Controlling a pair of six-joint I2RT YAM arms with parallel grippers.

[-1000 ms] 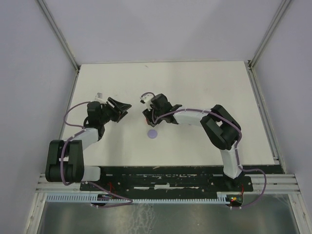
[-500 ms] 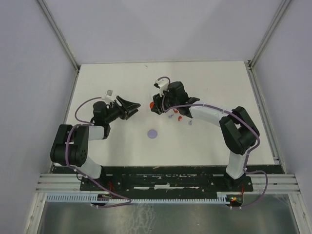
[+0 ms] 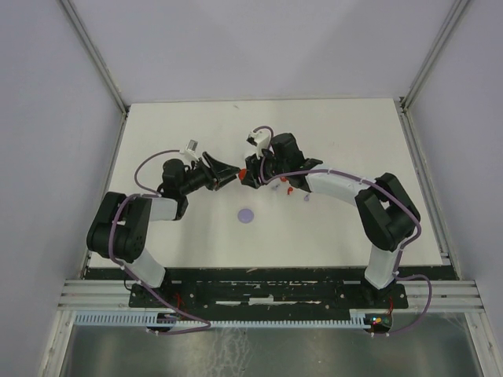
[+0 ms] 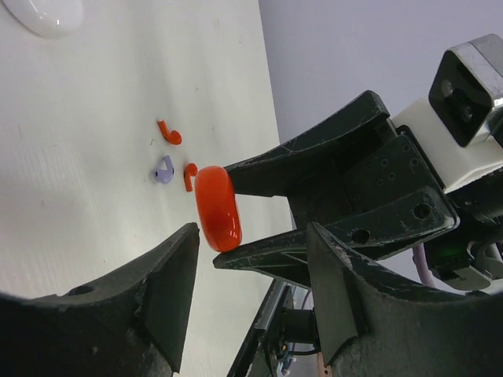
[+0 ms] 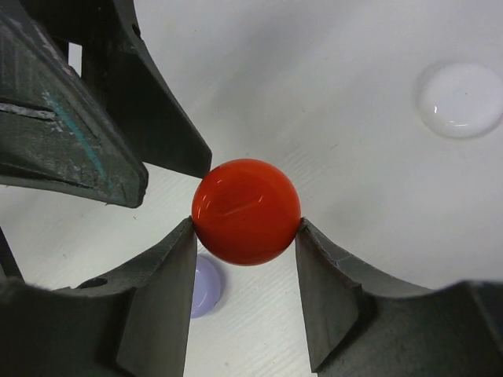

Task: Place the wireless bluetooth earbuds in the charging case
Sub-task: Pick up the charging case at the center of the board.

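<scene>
My right gripper (image 5: 246, 229) is shut on a round red charging case (image 5: 246, 210) and holds it above the table; in the top view the case (image 3: 244, 174) sits mid-table. My left gripper (image 4: 251, 263) is open and empty, its fingertips just short of the case (image 4: 218, 208), which it sees edge-on. In the top view the left gripper (image 3: 225, 173) points right at the right gripper (image 3: 248, 176). Two tiny red earbuds (image 4: 169, 133) (image 4: 189, 176) and a pale purple one (image 4: 163, 170) lie on the table beyond the case. No white earbud shows.
A pale purple disc (image 3: 247, 214) lies on the table below the grippers, also in the right wrist view (image 5: 203, 287). A white disc (image 5: 460, 98) lies farther off, also in the left wrist view (image 4: 47, 12). Small earbud bits (image 3: 306, 198) lie under the right forearm.
My left gripper has moved right, up to the red case. My right gripper lifted the case from near the purple disc.
</scene>
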